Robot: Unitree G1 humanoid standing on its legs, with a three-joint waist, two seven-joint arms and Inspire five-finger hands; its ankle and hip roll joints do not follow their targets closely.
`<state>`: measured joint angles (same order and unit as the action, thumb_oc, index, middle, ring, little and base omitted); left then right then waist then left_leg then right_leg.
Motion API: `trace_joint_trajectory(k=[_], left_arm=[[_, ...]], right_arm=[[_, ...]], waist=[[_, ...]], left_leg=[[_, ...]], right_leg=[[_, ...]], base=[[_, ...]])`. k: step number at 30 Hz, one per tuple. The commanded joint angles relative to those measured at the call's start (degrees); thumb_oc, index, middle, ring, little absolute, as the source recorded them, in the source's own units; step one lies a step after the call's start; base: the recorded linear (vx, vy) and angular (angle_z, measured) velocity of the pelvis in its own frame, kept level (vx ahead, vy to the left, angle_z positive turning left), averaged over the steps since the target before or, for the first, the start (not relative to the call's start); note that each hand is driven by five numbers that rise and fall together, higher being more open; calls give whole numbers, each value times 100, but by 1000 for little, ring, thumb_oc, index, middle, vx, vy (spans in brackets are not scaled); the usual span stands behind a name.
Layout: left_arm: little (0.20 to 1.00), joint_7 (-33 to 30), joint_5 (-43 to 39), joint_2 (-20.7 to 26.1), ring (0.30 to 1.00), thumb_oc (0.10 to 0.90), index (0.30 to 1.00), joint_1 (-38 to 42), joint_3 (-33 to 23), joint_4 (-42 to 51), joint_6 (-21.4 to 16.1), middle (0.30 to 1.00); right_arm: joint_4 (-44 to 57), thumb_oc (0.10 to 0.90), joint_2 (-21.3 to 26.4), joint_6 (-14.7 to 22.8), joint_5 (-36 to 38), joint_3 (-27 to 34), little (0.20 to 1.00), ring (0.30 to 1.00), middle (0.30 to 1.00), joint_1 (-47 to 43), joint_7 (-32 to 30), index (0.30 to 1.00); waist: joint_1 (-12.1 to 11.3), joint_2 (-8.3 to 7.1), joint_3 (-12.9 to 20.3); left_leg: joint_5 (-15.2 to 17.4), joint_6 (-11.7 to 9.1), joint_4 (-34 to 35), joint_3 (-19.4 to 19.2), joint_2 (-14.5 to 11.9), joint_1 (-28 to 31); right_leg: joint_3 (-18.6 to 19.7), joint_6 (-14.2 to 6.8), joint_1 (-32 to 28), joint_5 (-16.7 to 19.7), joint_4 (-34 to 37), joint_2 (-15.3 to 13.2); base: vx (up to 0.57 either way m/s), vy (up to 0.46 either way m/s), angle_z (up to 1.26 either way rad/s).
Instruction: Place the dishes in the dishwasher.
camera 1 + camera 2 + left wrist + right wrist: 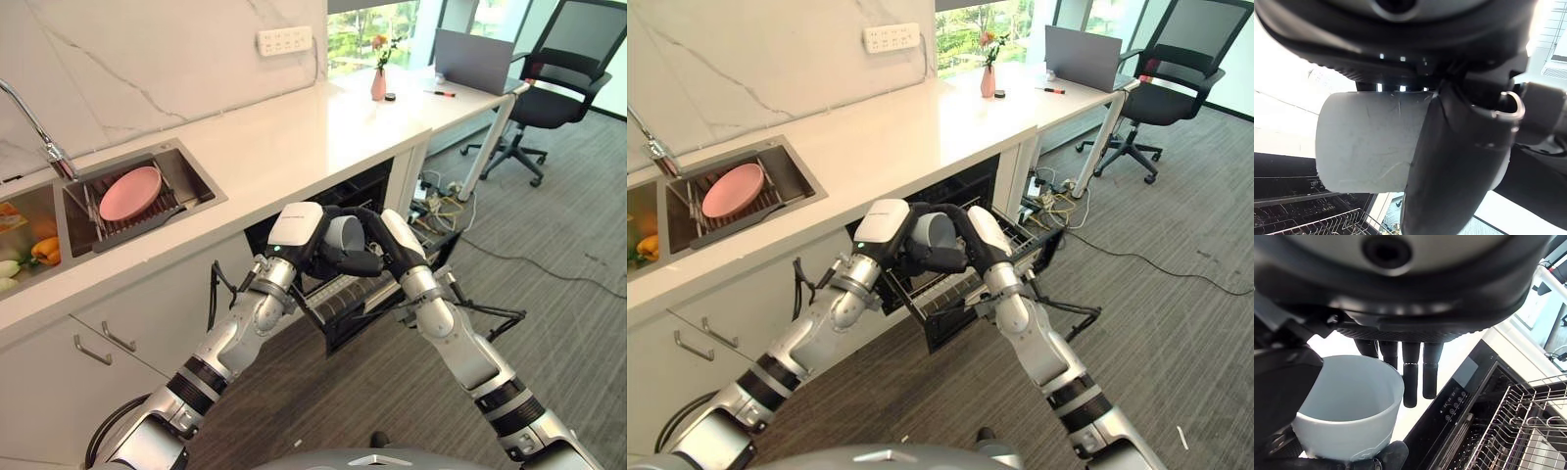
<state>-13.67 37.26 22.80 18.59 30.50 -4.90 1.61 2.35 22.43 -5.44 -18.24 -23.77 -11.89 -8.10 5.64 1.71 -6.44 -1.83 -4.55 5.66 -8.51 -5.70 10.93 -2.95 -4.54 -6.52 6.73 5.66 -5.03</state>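
A pale grey cup [343, 235] hangs in the air in front of the counter, above the pulled-out wire rack [345, 299] of the open dishwasher [955, 191]. My left hand [295, 227] has its thumb [1449, 161] curled round the cup's side [1366, 142]. My right hand [396, 235] meets it from the other side. Its fingers [1410, 377] reach behind the cup's rim [1347, 401] and its thumb [1393, 453] presses low on the wall. A pink plate [130, 193] lies on a rack in the sink [201, 181].
The white counter [294, 137] runs above the dishwasher, with a faucet [39, 132] and vegetables [39, 250] at the left. At the far end stand a vase [378, 83], a laptop [475, 59] and an office chair [554, 88]. Cables [441, 206] lie on the floor.
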Motion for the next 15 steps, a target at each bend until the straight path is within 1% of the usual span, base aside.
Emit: trace_joint_trajectory(k=[1,5,6,7,15], left_arm=[[300,-452,260,-267,300,400,300,983,339,220,-552,300],[300,-522,255,-232,300,400,300,810,252,149,-449,300],[467,-522,255,-232,467,511,467,809,252,150,-449,467],[900,-573,202,-233,900,800,900,673,177,129,-386,900],[900,-833,-92,-190,900,800,900,145,-249,269,-258,900]], right_arm=[[306,400,-426,464,-37,336,300,300,300,-1034,-339,300],[438,400,-433,540,56,457,300,300,300,-924,-566,300],[438,400,-433,540,56,456,300,300,300,-924,-566,300],[474,400,-430,564,125,520,300,300,300,-857,-687,300],[536,400,-433,619,432,787,300,300,300,-550,-1107,300]], waist=[[-130,-93,202],[-149,-98,191],[-149,-99,191],[-162,-102,191],[-228,-124,186]], left_leg=[[344,1,-66,-83,178,-2],[344,5,-66,-68,180,-10],[344,5,-66,-68,180,-9],[348,1,-66,-64,180,-10],[345,-15,-66,-48,163,-6]], right_leg=[[84,-359,-49,-681,-363,-215],[48,-360,-61,-690,-358,-212],[48,-360,-62,-690,-358,-212],[37,-360,-66,-686,-341,-217],[-4,-365,-120,-669,-270,-212]], base=[[0,0,0],[0,0,0],[0,0,0],[0,0,0],[0,0,0]])
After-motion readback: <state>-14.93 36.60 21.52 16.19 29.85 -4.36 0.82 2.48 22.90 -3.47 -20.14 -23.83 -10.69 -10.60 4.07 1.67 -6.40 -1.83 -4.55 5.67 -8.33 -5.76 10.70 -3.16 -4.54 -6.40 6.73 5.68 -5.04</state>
